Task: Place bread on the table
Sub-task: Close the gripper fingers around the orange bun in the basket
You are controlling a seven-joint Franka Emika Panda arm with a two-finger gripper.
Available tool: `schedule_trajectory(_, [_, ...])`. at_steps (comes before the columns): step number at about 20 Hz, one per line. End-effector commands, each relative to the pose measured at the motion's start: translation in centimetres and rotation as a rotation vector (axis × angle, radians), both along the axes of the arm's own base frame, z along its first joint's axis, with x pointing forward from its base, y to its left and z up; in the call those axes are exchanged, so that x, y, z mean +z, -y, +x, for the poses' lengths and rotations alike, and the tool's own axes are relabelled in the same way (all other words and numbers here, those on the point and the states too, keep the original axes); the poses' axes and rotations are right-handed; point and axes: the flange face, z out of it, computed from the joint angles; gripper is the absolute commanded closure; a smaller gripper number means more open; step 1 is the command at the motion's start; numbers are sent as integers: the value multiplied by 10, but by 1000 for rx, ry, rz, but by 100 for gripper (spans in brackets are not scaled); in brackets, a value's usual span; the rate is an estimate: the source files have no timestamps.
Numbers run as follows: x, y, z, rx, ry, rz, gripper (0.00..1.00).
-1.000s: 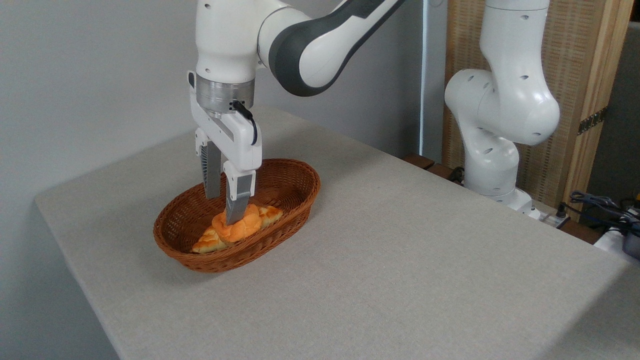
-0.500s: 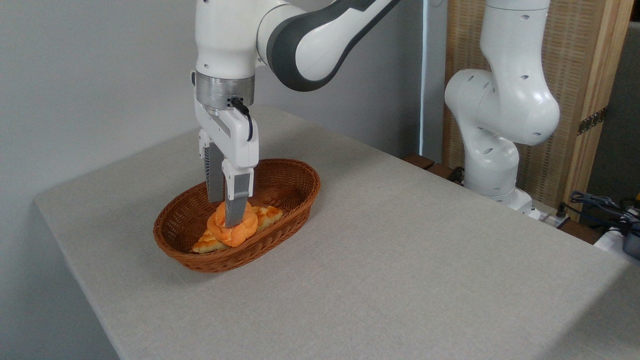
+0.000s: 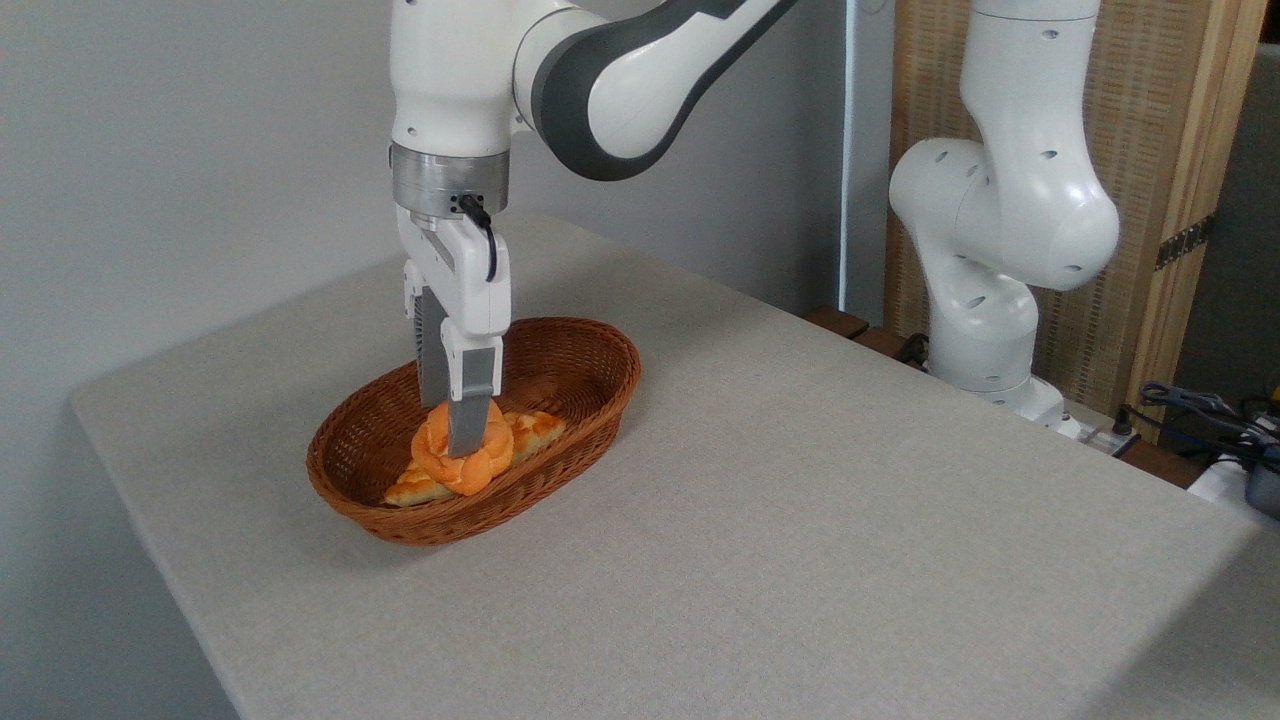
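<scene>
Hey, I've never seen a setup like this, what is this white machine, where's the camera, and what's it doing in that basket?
The white machine is a robot arm, a Franka Panda, bolted beside the table. There is a single picture, taken by a fixed camera that looks down at the table from one corner. At the arm's end is a gripper with two flat grey fingers, a kind of mechanical pincer. On the table stands a brown oval wicker basket. Inside it lie a long golden braided loaf and a small round orange bun. The fingers are wide open, with one of them at the bun, not gripping it. The bun is low in the basket, over the loaf; whether it touches the loaf cannot be told. Cables lie off to the right.
</scene>
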Motion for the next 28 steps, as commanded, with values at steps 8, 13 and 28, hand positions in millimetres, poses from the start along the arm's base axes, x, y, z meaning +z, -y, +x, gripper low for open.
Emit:
schedule_trajectory(8, [-5, -5, -3, -113, 19, 41, 39])
schedule_trajectory(13, [-5, -5, -3, -116, 20, 42, 61])
schedule_trajectory(28, [-5, -7, -2, -111, 19, 40, 65])
